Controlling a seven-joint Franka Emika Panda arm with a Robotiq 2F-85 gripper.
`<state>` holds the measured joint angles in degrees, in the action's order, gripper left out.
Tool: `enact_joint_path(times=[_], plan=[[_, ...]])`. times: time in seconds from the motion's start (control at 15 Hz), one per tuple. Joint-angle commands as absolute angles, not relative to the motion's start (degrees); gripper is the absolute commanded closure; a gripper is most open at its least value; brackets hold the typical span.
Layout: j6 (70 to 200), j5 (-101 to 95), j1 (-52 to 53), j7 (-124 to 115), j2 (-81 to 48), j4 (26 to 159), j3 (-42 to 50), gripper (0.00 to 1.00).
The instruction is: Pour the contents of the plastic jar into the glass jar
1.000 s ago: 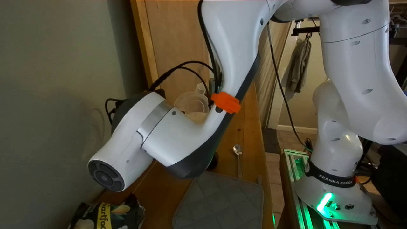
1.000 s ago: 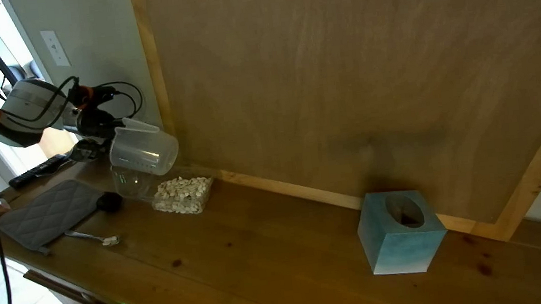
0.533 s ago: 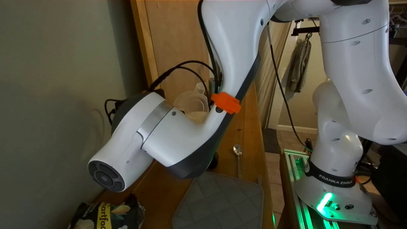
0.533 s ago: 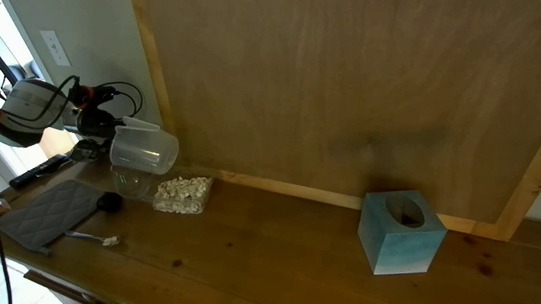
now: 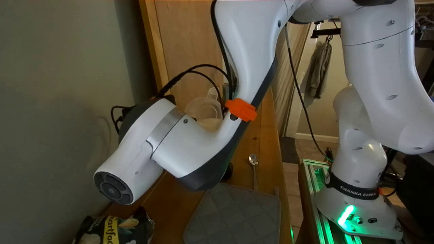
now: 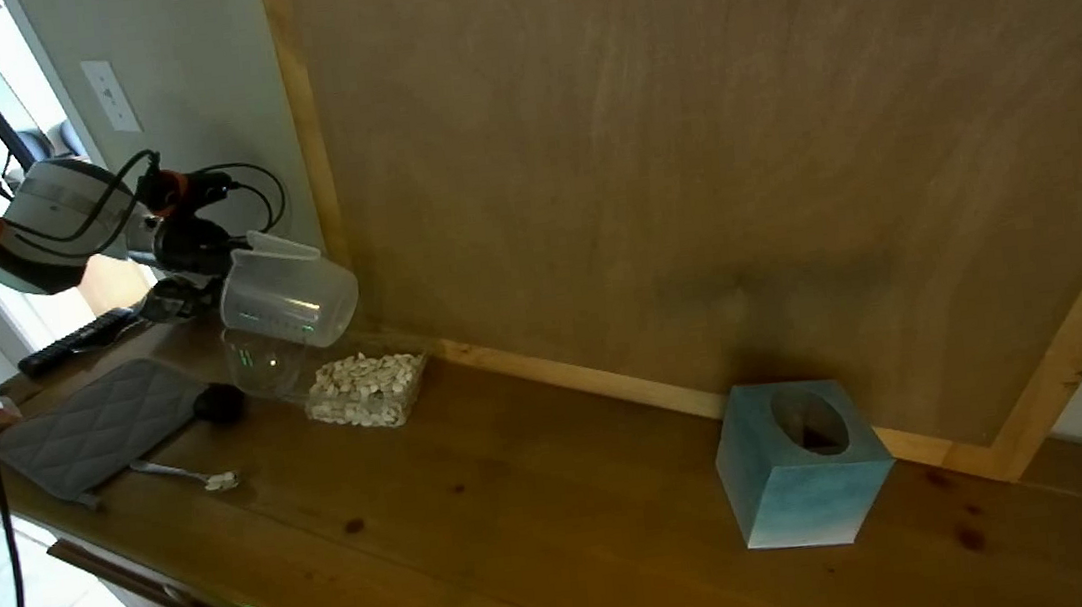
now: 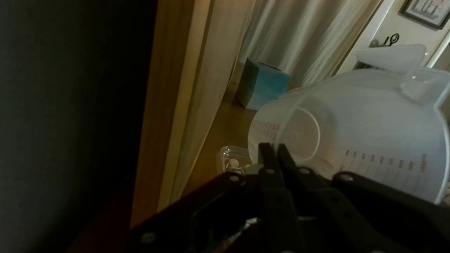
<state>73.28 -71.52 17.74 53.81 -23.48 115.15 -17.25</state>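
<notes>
The plastic jar is a translucent measuring cup with a handle and red scale marks. It lies tilted on its side in the air, its handle up; it also shows in an exterior view and the wrist view. No contents show on the visible inside. My gripper is shut on its wall near the rim; in an exterior view the gripper is at the handle-side end. The clear glass jar stands below the plastic jar, partly covered by it. The arm hides the glass jar in an exterior view.
A clear box of whitish flakes stands beside the glass jar. A black round object, a grey quilted pad and a spoon lie nearby. A snack bag lies by the wall. A blue tissue box stands farther off.
The plastic jar has turned very slightly with my gripper, its handle edging up. Nothing else has visibly moved.
</notes>
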Motion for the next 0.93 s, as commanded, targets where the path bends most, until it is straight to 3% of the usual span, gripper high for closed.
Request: enact_joint_path(times=[0.0,0.87], plan=[[70.9,-74.2,18.4,55.5,-24.1,114.7,-17.1,0.99],[71.1,-73.4,18.2,56.5,-24.2,114.3,-17.4,0.99]])
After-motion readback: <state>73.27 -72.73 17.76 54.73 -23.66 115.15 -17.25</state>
